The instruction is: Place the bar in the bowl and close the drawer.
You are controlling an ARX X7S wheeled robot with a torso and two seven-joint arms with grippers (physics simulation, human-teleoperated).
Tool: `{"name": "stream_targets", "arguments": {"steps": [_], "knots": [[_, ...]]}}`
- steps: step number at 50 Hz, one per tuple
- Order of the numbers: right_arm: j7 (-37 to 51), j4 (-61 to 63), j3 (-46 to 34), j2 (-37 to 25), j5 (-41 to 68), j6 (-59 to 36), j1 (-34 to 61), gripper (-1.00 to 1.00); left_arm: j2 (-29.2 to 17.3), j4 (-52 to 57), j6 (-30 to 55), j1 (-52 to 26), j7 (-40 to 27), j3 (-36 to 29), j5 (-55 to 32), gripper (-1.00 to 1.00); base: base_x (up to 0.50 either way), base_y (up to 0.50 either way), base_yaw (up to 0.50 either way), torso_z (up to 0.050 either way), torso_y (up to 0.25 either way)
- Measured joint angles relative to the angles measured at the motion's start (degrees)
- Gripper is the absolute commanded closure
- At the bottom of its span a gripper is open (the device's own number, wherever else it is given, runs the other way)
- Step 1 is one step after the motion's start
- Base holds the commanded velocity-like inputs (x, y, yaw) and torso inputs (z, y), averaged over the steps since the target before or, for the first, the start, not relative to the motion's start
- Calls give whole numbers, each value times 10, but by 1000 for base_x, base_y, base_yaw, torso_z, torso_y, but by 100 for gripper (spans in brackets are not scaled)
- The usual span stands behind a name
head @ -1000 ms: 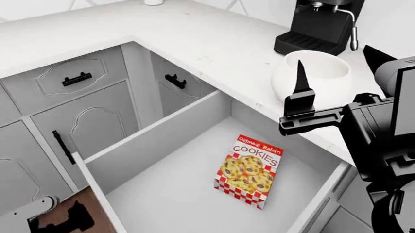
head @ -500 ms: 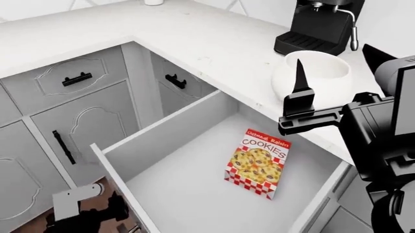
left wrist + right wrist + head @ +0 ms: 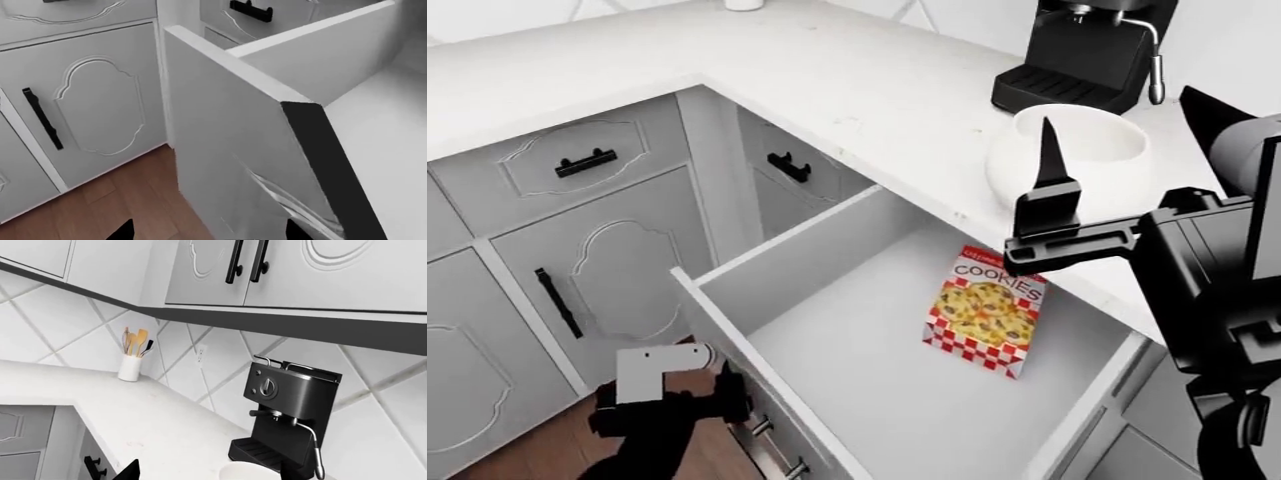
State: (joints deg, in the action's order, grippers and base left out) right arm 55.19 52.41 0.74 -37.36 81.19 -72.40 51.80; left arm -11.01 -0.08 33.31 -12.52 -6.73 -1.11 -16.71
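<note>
The right arm (image 3: 1214, 290) is built from big matte black blocks with sharp edges and flat faces. A black bar goes out from it to the side, and on the end stands the right gripper (image 3: 1114, 120), with thin black fingers (image 3: 1046, 160) that narrow to a point like a blade. The left arm (image 3: 647, 430) is also black, but it has a light grey box-shaped part (image 3: 657, 362) on top. The left gripper (image 3: 737, 385) is small and dark. No cables or markings can be seen.

White counter (image 3: 827, 90) carries bowl (image 3: 1068, 155) and coffee machine (image 3: 1088, 50).
</note>
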Motion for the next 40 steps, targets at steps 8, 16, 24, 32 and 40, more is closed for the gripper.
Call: {"name": "stream_targets", "arguments": {"steps": [8, 16, 24, 32, 40], "knots": [[-1, 1, 0, -4, -1, 5, -3, -100, 13, -11, 4, -30, 2, -29, 3, -100, 0, 0, 0, 0, 2], [-2, 2, 0, -7, -2, 10, -6, -100, 27, -34, 2, -59, 4, -54, 8, -100, 0, 0, 0, 0, 0], [-5, 4, 1, -11, -6, 16, -12, -100, 43, -62, -4, -87, 2, -79, 17, -100, 0, 0, 0, 0, 0], [-7, 5, 1, -14, -6, 22, -16, -100, 62, -99, -14, -117, -1, -105, 24, -100, 0, 0, 0, 0, 1], [-4, 5, 4, -21, 0, 26, -18, -100, 78, -168, -42, -161, -12, -141, 21, -100, 0, 0, 0, 0, 0]]}}
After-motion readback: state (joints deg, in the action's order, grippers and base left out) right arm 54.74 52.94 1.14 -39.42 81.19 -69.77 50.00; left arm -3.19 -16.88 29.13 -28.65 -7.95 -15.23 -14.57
